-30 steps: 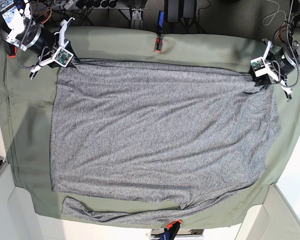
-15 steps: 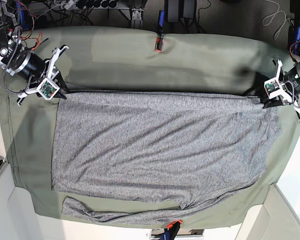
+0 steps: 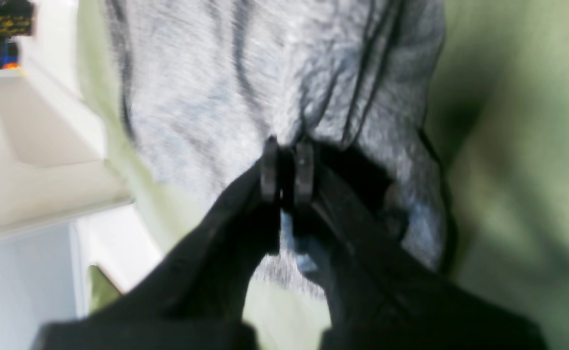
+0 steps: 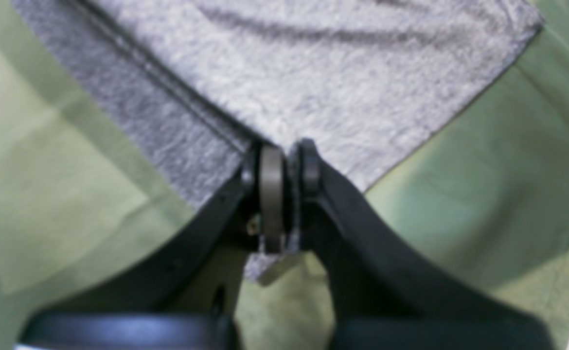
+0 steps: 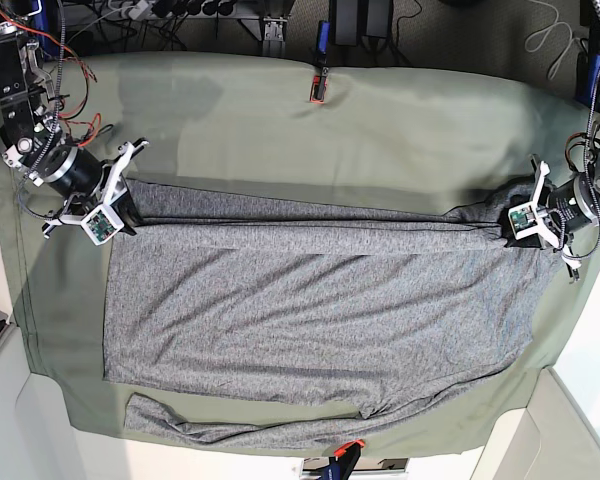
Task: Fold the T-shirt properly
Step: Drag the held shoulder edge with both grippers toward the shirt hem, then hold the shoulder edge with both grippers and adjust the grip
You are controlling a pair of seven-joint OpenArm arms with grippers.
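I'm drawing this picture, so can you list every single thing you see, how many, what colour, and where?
heather-grey knit T-shirt: one, grey, spread across the table's middle, far edge being folded over
long narrow grey sleeve: one, grey, along the near edge
plain olive-green table cloth: one, green, under everything
small orange clips: two, orange, far and near edges
left tool: one, black, pinching the shirt at the picture's right
right tool: one, black, pinching the shirt at the picture's left

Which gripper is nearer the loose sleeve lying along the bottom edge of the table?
Right, though only slightly. The right gripper is above the sleeve's left end; the left gripper is across the T-shirt, past its right end. Both clamp the shirt's top edge.
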